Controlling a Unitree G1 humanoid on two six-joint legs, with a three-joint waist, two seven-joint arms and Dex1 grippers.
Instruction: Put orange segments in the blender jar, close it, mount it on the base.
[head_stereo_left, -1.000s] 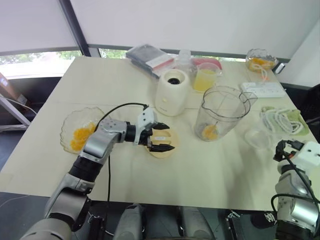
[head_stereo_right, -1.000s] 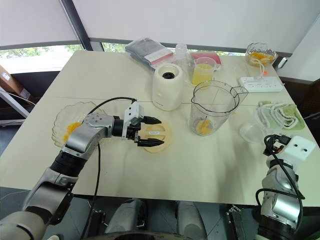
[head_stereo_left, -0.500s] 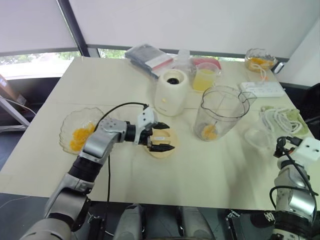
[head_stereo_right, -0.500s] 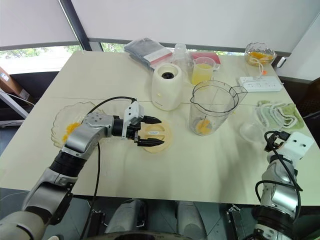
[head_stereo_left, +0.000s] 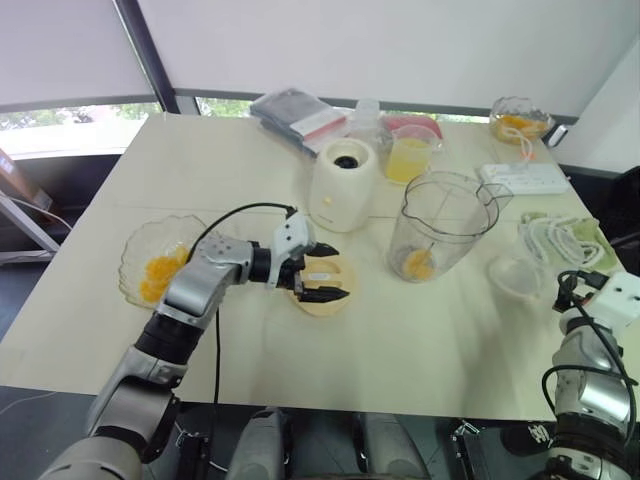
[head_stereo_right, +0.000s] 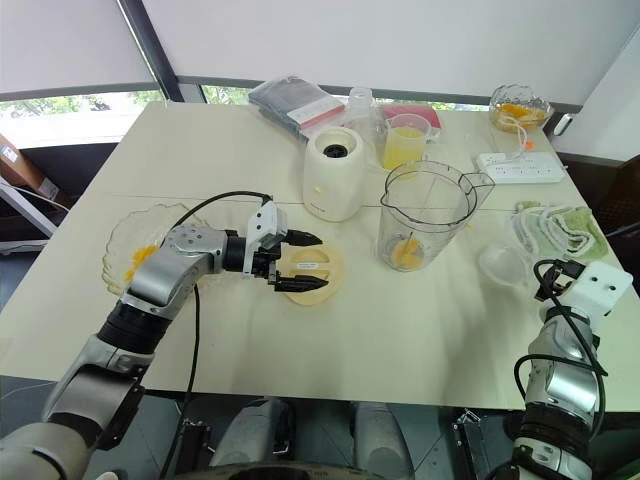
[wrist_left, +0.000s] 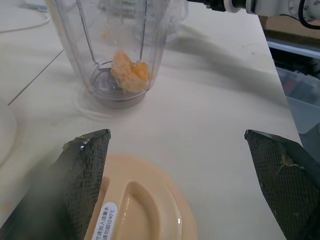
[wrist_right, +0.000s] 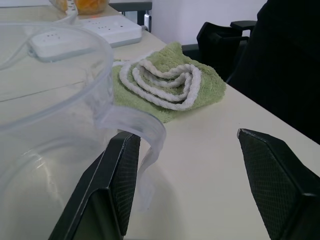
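Hovering left claw (head_stereo_left: 322, 273) gapes wide over the cream lid (head_stereo_left: 322, 284) on the bench (head_stereo_left: 420, 340), gripping nothing. Right claw (wrist_right: 190, 190) open, empty, beside a small clear cup (head_stereo_left: 515, 275). Blender jar (head_stereo_left: 440, 228) stands beside the base (head_stereo_left: 347, 184), orange segments (wrist_left: 130, 72) inside. Lid looks light, stiff, smooth; pinch its centre ridge.

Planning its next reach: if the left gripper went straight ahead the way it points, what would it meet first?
Probably the blender jar, dead ahead beyond the cream lid lying under the left gripper's open jaws; depth is uncertain.
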